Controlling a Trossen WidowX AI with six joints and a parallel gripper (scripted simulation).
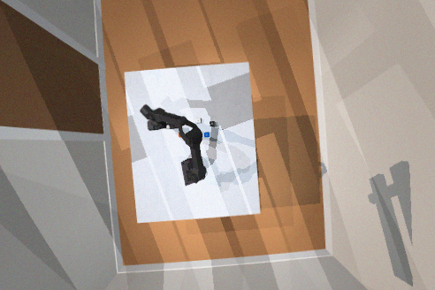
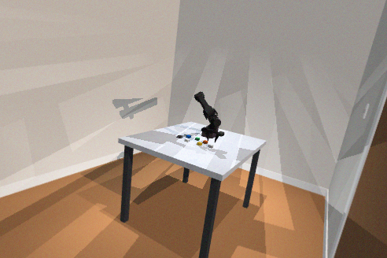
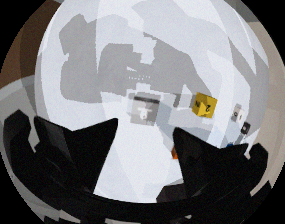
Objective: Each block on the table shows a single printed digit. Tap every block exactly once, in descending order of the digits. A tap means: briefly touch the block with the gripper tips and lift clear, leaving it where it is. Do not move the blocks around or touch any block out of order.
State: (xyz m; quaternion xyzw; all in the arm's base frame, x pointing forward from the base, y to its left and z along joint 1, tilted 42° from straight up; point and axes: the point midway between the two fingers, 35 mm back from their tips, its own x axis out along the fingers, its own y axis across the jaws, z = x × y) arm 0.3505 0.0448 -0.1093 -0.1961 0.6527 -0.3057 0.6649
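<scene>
White table [image 1: 163, 194] [image 2: 176, 153], dark legs; orange-brown floor [image 1: 286, 230] [image 2: 156, 236]; pale walls [image 1: 384, 88] [image 2: 86, 47], streaked shadows.

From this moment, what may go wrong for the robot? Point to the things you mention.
The tool [image 2: 211, 140] [image 3: 146, 127] seems to approach the grey block [image 2: 210, 146] [image 3: 144, 110]; coming down too far could push it. The orange block [image 2: 205, 141] [image 3: 175, 152] appears beside one finger in the wrist view, so a sideways move might brush it out of order.

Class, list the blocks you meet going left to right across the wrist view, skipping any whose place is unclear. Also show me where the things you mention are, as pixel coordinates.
Grey block [image 3: 144, 112], orange block [image 3: 175, 153], yellow block [image 3: 204, 105] [image 2: 199, 144], white block [image 3: 237, 114], black block [image 3: 246, 128].
</scene>
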